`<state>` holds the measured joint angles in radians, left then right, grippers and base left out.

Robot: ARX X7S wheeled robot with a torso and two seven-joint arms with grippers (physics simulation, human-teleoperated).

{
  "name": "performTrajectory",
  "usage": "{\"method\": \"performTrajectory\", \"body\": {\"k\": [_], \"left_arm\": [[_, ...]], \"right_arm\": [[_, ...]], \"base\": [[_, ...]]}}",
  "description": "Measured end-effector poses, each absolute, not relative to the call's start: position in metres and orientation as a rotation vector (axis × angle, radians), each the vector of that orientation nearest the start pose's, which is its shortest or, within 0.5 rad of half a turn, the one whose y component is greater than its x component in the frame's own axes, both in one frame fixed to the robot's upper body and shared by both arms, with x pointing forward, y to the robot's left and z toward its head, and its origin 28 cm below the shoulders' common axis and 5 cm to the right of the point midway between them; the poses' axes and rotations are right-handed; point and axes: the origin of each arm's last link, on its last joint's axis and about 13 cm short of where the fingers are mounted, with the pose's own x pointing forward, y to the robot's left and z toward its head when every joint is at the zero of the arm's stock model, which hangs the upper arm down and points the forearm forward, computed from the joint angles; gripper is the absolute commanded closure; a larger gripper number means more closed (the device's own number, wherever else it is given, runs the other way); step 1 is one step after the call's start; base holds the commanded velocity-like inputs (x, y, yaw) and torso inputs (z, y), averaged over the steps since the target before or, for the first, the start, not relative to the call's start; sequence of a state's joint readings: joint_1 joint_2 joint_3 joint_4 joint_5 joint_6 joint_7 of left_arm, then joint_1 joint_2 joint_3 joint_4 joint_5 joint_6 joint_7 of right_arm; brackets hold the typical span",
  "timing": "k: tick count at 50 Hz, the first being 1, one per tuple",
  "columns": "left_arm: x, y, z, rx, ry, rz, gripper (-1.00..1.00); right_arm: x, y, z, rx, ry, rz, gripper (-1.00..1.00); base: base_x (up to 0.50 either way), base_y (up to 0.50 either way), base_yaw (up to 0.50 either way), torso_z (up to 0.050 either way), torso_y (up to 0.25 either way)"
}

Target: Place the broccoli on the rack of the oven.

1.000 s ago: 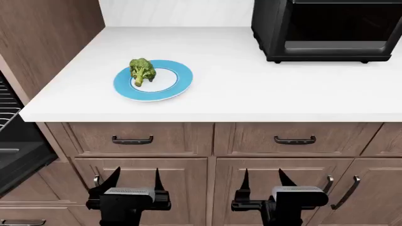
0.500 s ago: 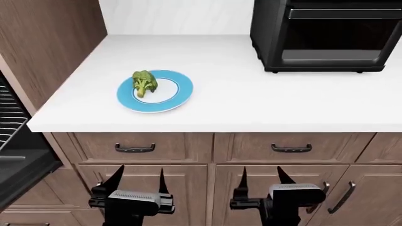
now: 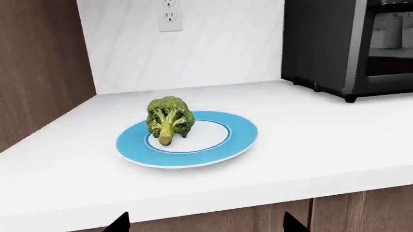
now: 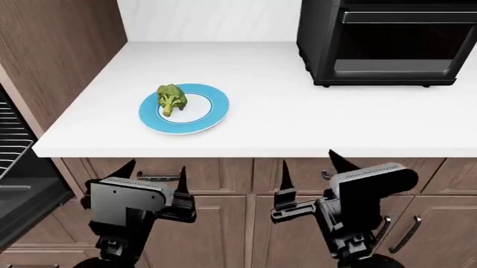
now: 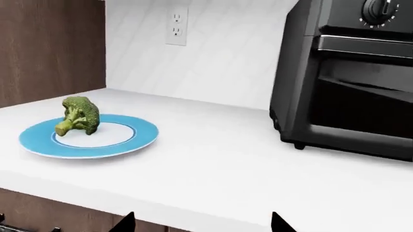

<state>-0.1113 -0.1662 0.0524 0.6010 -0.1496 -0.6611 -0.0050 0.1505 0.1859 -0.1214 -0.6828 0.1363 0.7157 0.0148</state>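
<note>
Change: both grippers have risen from low before the cabinet doors to just under the counter edge; the broccoli has not shifted.
Left gripper [image 4: 153, 174]: fingers spread wide, empty, pointing up and forward at the drawers.
Right gripper [image 4: 307, 170]: likewise wide and empty.
Broccoli [image 4: 171, 99]: lies on its side on the plate [image 4: 211, 113], stalk toward the robot, above and ahead of the left gripper, well apart from it.
Reason: probably raised for a reach over the counter [image 4: 313, 123].
Rack [image 4: 10, 134]: left of the left gripper, inside the oven [image 4: 22, 184].
</note>
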Motion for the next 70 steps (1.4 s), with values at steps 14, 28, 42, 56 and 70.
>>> {"method": "performTrajectory", "body": {"k": [14,28,42,56,70], "left_arm": [[0.208,0.246,0.192,-0.064,0.06,-0.133,-1.0],[0.194,0.256,0.213,0.053,0.111,-0.244,-1.0],[0.191,0.258,0.216,0.094,0.134,-0.276,-1.0],[0.196,0.259,0.215,0.083,0.147,-0.239,-1.0],[0.199,0.257,0.214,0.071,0.157,-0.243,-1.0]], "right_arm": [[0.194,-0.101,0.206,-0.095,0.028,0.21,-1.0],[0.161,-0.104,0.235,-0.219,0.079,0.289,-1.0],[0.152,-0.113,0.245,-0.251,0.095,0.256,-1.0],[0.144,-0.117,0.249,-0.269,0.11,0.224,-1.0],[0.14,-0.122,0.244,-0.246,0.119,0.188,-1.0]], "base": [[0.0,0.0,0.0,0.0,0.0],[0.0,0.0,0.0,0.0,0.0],[0.23,0.0,0.0,0.0,0.0],[0.5,0.0,0.0,0.0,0.0],[0.39,0.0,0.0,0.0,0.001]]}}
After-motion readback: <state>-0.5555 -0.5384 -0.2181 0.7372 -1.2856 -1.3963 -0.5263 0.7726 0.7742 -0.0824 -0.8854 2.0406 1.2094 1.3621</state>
